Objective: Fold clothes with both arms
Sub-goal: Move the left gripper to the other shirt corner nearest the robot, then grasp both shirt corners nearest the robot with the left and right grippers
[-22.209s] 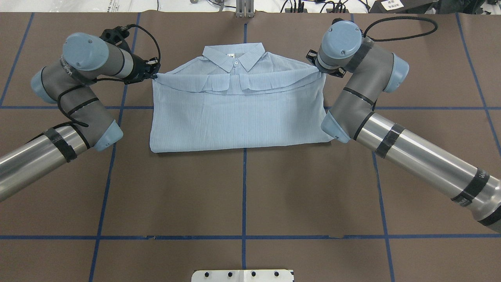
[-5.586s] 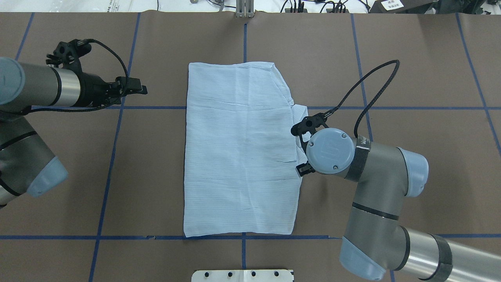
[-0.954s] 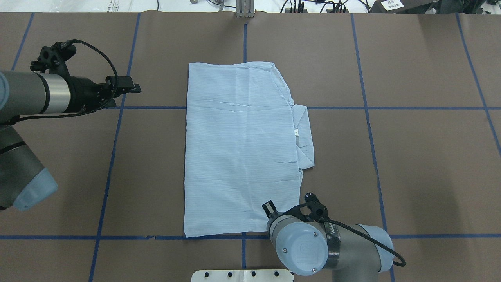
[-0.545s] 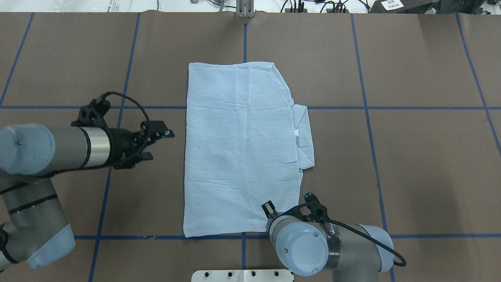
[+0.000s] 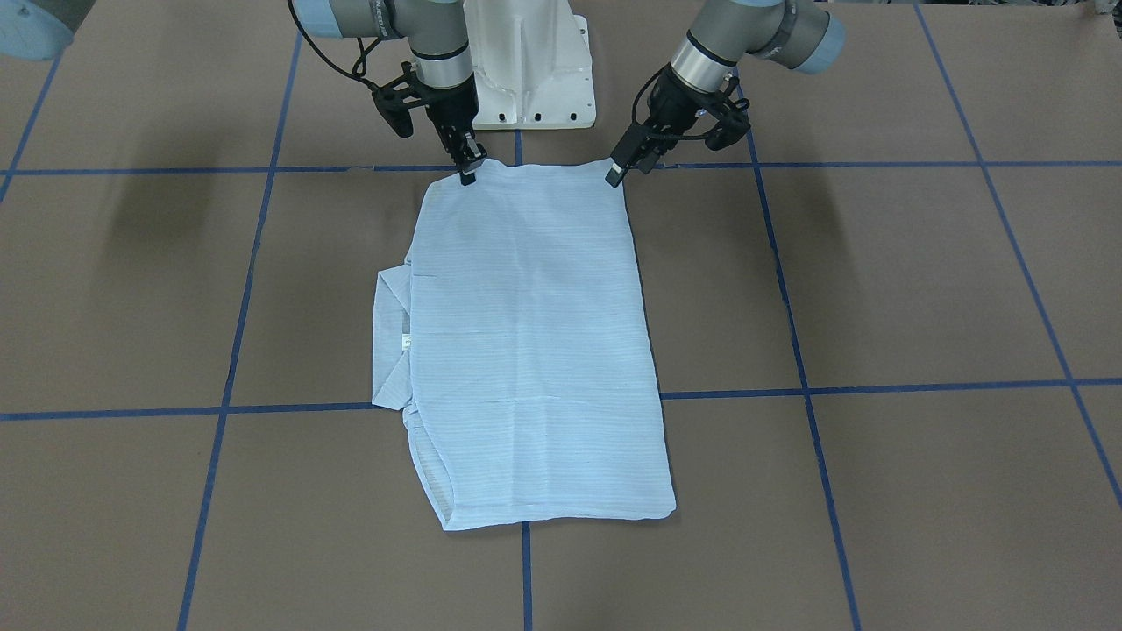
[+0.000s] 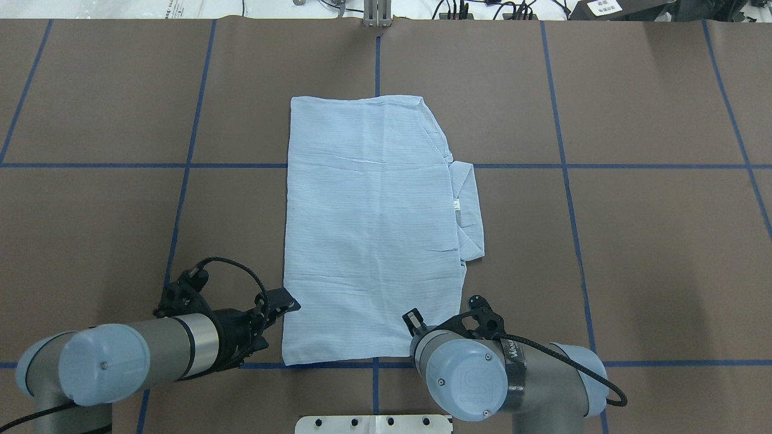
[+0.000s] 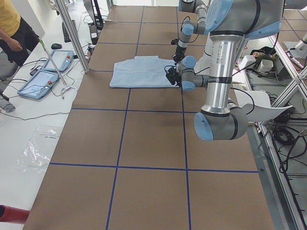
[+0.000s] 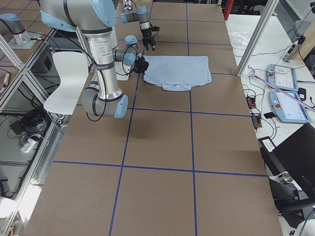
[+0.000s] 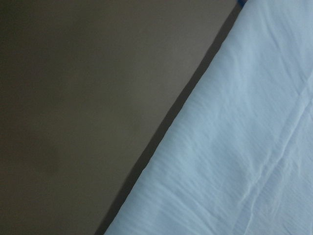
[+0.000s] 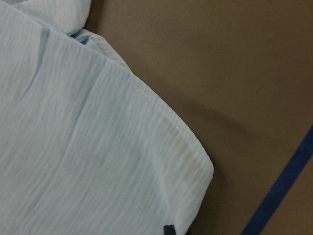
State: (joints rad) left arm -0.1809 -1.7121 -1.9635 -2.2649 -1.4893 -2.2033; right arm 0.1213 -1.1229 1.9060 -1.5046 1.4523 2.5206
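Note:
The pale blue shirt (image 6: 368, 229) lies folded in a tall rectangle, its collar (image 6: 470, 205) and white label sticking out on the right; it also shows in the front view (image 5: 535, 350). My left gripper (image 6: 274, 322) is open and low beside the shirt's near left corner (image 5: 627, 162); its wrist view shows only the shirt's edge (image 9: 234, 161). My right gripper (image 5: 467, 171) is at the near right corner, shut on the hem. Its wrist view shows that corner (image 10: 73, 147) with a dark fingertip (image 10: 168, 229) on it. The overhead view hides its fingers under the wrist.
The brown table cover (image 6: 633, 241) carries a grid of blue tape lines. The white pedestal base (image 5: 526, 70) stands just in front of the shirt's near edge. A person (image 7: 14, 28) and control tablets (image 7: 48, 72) are at the far side.
My left arm has swung from the far left of the table down to the shirt's near left corner. The right arm and the shirt have not moved in the last second.

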